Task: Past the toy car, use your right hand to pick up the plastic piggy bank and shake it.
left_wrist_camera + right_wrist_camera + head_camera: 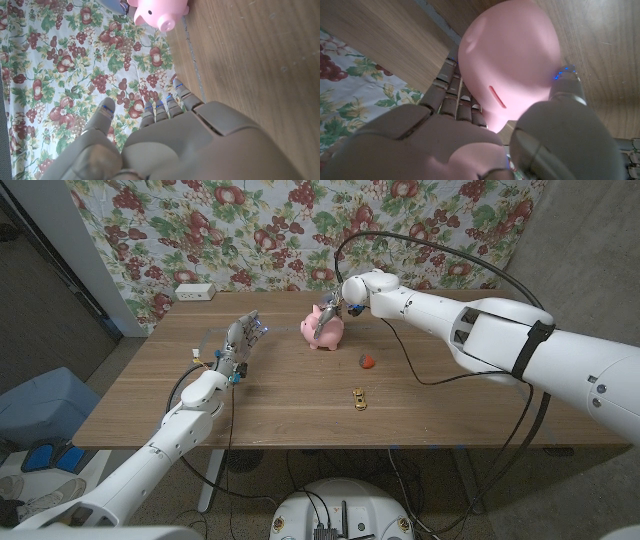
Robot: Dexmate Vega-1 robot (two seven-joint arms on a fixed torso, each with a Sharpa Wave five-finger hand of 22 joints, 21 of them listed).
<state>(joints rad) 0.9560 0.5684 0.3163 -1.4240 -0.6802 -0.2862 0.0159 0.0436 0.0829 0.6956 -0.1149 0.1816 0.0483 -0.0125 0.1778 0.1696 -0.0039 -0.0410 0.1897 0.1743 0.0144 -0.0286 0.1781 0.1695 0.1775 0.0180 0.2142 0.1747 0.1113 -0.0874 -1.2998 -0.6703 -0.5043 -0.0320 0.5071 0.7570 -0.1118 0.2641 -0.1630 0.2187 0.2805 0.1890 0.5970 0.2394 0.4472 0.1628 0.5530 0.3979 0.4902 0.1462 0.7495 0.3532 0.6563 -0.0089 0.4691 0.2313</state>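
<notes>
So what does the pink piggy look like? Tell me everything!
The piggy bank is smooth, shiny pink, plastic by its look, with a round body, a round snout with two nostrils, pointed ears and a thin coin slot on its back. It is at the far side of the wooden table, beyond the small red ball and the toy car. The right hand wraps its fingers around it.
</notes>
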